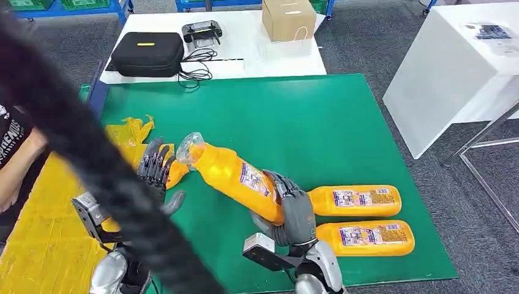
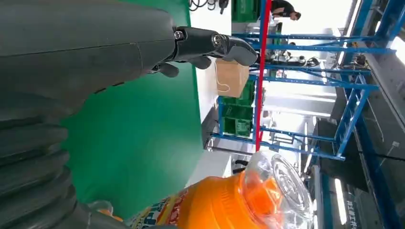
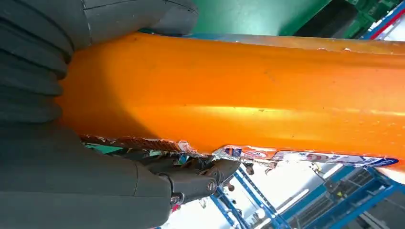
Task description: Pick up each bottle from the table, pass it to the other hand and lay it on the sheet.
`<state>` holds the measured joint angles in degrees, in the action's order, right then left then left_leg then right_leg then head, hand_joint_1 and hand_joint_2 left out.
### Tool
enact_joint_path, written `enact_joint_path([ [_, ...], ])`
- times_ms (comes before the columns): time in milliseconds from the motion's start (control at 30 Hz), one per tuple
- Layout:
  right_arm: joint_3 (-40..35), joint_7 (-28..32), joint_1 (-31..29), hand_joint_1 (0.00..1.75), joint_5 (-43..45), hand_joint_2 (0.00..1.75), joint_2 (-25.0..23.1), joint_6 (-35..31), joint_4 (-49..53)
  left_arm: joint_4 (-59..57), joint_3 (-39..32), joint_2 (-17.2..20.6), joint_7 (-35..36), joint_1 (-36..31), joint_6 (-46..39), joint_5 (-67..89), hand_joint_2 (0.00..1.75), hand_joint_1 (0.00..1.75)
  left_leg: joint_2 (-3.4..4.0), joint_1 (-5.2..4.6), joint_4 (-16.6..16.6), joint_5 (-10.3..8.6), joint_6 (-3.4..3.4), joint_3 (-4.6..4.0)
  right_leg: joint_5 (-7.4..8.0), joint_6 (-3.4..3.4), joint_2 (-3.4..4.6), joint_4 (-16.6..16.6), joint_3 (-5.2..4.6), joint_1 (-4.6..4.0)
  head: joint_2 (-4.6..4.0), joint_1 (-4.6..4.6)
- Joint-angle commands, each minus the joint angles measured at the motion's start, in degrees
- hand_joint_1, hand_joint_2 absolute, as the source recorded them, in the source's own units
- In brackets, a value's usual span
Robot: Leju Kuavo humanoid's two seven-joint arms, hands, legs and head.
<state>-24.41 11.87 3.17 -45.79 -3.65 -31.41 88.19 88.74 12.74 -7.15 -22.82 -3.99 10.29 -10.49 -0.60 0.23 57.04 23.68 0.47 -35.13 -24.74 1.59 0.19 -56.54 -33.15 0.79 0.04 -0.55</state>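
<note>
Head view bottle: the orange bottle (image 1: 235, 177) is hanging above the green mat (image 1: 318, 116), its base in the right hand (image 1: 294, 211).
Long axis: it is running from the right hand up and across to the clear cap (image 1: 186, 147), which is pointing at the left hand (image 1: 156, 168).
Nearer hand: the left hand is sitting just beside the cap end, fingers spread and holding nothing.
Right hand: it is wrapping its fingers around the bottle's lower body.
Destination: the yellow sheet (image 1: 37, 245) is lying on the left hand's side.
Waiting bottles: two more orange bottles (image 1: 355, 201) (image 1: 366, 237) are lying side by side on the mat, just beside the right hand.
</note>
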Motion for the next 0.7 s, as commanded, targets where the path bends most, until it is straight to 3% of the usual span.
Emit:
enact_joint_path([
  [33,1.60,1.01,-2.13,1.75,1.84,1.75,-1.06,0.51,-3.51,-2.19,0.36,1.40,0.18,0.19,0.62,-0.98,1.75,0.00,0.08,0.02,-0.04,0.03,-0.01,0.13,0.00,-0.03,0.04,0.06,0.12,-0.03,0.00,0.00],
  [67,1.73,1.09,-2.16,1.75,2.19,1.75,-1.22,0.42,-3.55,-2.16,0.18,1.31,0.12,0.27,0.54,-1.18,1.75,0.00,0.19,0.15,0.00,0.17,-0.04,0.39,-0.06,-0.10,0.09,0.15,0.43,-0.17,0.00,0.00],
  [267,0.35,2.28,-3.67,1.75,3.86,1.75,-1.43,2.55,-5.30,-2.52,1.63,1.31,0.19,-0.21,2.67,-2.55,1.75,0.00,0.09,0.04,-0.03,0.05,-0.01,0.16,-0.01,-0.04,0.05,0.07,0.16,-0.05,0.00,0.00],
  [467,-5.25,8.15,-8.25,1.75,7.19,1.75,-4.44,3.16,-12.55,-6.31,7.63,1.00,0.62,-3.91,4.82,-2.61,1.75,0.00,0.07,0.06,-0.02,0.02,-0.02,0.12,0.01,-0.05,0.03,0.07,0.12,-0.06,0.00,0.00],
  [700,-11.47,8.64,-10.65,1.75,7.35,1.75,-4.85,4.22,-17.85,-8.99,9.16,1.24,0.43,-5.78,4.25,-3.51,1.75,0.00,0.11,0.10,-0.06,0.05,-0.04,0.29,0.00,-0.07,0.04,0.14,0.30,-0.10,0.00,0.00],
])
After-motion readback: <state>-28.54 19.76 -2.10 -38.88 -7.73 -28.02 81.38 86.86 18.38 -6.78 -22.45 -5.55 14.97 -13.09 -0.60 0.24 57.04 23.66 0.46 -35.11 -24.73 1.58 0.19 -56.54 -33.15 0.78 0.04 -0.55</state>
